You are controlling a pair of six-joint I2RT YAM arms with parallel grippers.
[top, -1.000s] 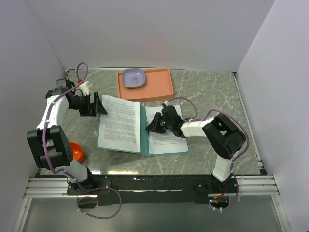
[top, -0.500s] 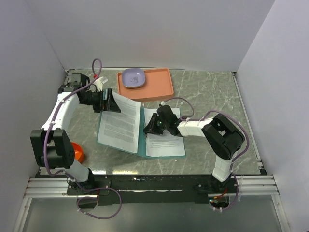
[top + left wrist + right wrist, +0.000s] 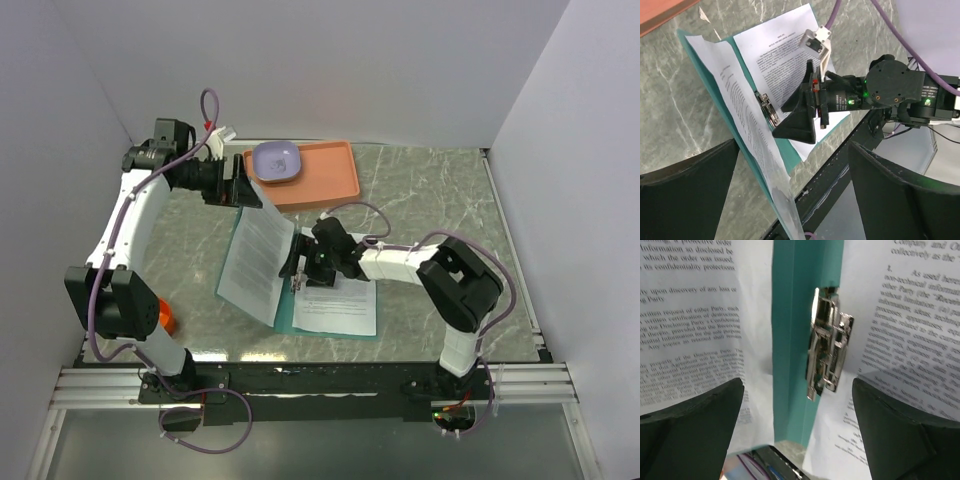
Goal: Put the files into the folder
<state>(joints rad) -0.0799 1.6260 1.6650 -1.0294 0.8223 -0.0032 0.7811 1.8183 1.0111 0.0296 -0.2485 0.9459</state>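
While the grey-green marbled table point(image 3: 440, 200) carries everything else, the teal folder point(image 3: 284, 322) lies open near its middle, between the two arms. Its right half lies flat on the table; its left half stands tilted up from the spine.

Files: one printed white sheet point(image 3: 255, 262) rests against the inner face of the tilted half, and a second sheet point(image 3: 340, 308) lies flat on the right half. Both are inside the folder, one on each side of the spine.

Orange-pink tray point(image 3: 335, 185): at the far side of the table, just beyond the folder's far edge.

Left gripper point(image 3: 243, 192): reaching in from the far left, at the far top edge of the tilted half. Its fingers stand wide apart, and in its wrist view the edge of the tilted sheet runs up between them; whether a finger touches the sheet cannot be told.

Right gripper point(image 3: 298, 270): low over the spine, pointing left, fingers spread wide and holding nothing.

Lavender dish point(image 3: 277, 160): on the tray's left end.

Orange object point(image 3: 163, 318): at the table's left edge, partly hidden behind the left arm; its kind cannot be told.

Metal fastener point(image 3: 827, 347): on the teal strip beside the spine, seen between the right gripper's fingers, one edge overlapping a sheet.
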